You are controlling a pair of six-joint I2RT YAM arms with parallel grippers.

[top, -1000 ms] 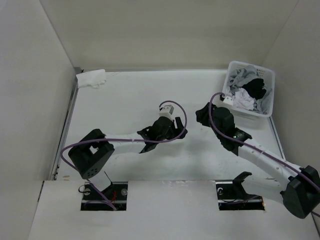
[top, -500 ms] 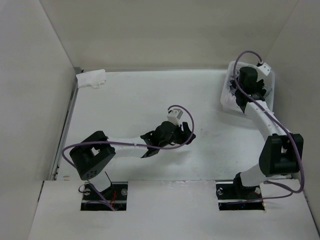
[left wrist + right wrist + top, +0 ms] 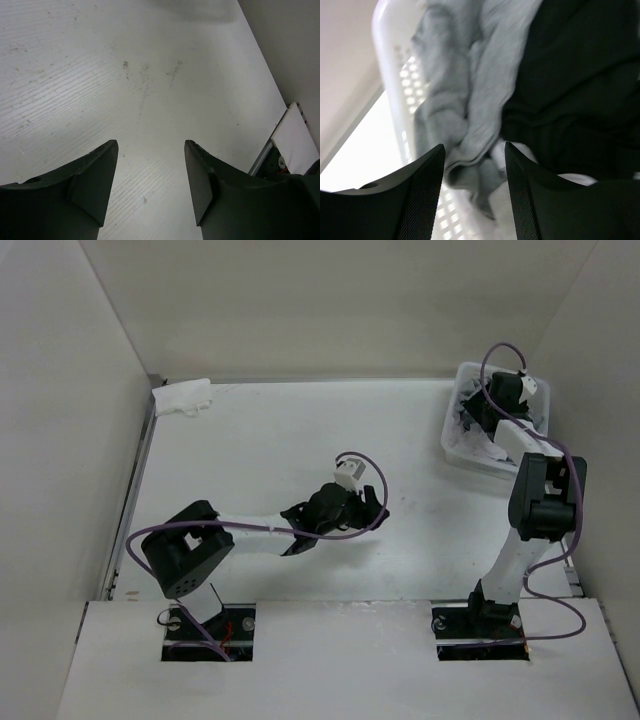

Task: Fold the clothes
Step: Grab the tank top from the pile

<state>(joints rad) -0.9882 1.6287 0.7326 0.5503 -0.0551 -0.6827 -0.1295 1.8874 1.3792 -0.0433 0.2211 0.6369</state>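
— White table (image 3: 250, 440) from above: what do you see?
— Basket (image 3: 452, 445) far right, your right gripper (image 3: 475, 420) in it.
— Left wrist?
— Your left gripper (image 3: 150, 150) spread over table.
— Right wrist?
— Jaws apart above grey and black clothes (image 3: 470, 90) in basket.

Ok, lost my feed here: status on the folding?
Left gripper open, empty, over table. Right gripper open, over clothes in basket, nothing held. Nothing in the way.
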